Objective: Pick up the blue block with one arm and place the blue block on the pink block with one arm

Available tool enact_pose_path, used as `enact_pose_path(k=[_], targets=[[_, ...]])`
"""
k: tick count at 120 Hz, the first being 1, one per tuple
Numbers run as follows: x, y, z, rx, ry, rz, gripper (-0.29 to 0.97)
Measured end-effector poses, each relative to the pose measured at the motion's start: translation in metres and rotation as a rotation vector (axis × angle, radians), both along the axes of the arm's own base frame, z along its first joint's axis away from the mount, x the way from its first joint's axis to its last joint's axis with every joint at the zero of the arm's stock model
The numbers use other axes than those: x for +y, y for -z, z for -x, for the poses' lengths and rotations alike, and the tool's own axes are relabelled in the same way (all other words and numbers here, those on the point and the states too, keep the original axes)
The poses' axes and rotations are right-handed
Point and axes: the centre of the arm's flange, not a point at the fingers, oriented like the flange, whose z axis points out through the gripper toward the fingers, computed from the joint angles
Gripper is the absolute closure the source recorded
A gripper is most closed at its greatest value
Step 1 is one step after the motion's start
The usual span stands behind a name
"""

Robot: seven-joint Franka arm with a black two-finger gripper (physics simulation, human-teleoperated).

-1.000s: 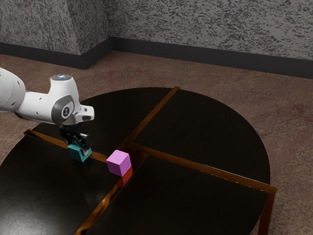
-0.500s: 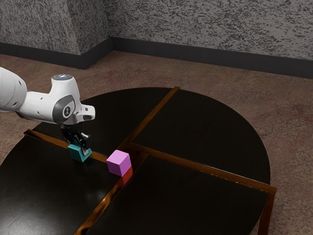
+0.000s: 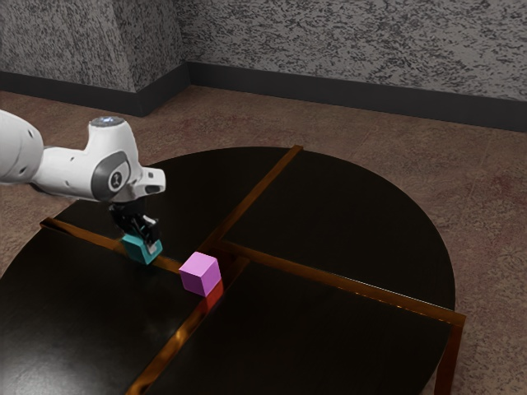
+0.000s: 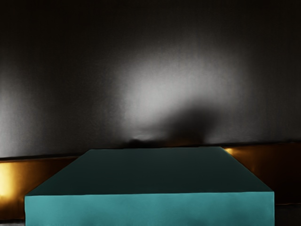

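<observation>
A teal-blue block (image 3: 142, 248) hangs a little above the dark table, held between the black fingers of my gripper (image 3: 143, 243), which is shut on it. In the wrist view the same blue block (image 4: 150, 188) sits large just under my hand. The pink block (image 3: 200, 273) rests on the table near the crossing of the wooden strips, to the exterior view's right of the gripper and apart from it.
The round black table (image 3: 329, 214) is split into quarters by raised orange-brown wooden strips (image 3: 257, 194). One strip runs just under the held block. Brown floor and a speckled grey wall (image 3: 346, 41) lie beyond the table.
The gripper has risen slightly and shifted toward the exterior view's right, lifting the blue block off the table. The pink block has stayed put.
</observation>
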Motion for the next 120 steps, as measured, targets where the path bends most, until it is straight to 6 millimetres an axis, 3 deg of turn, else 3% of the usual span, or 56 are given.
enact_pose_path(k=[10, 36, 66, 98, 120], targets=[[-0.027, -0.021, -0.006, -0.033, 0.033, 0.014, 0.29], [-0.072, -0.056, -0.008, -0.061, 0.024, 0.089, 0.29], [-0.118, -0.062, 0.000, -0.032, 0.017, 0.130, 0.29], [-0.144, -0.056, 0.006, -0.003, 0.005, 0.143, 0.29], [-0.149, -0.056, 0.006, 0.000, -0.010, 0.144, 0.29]])
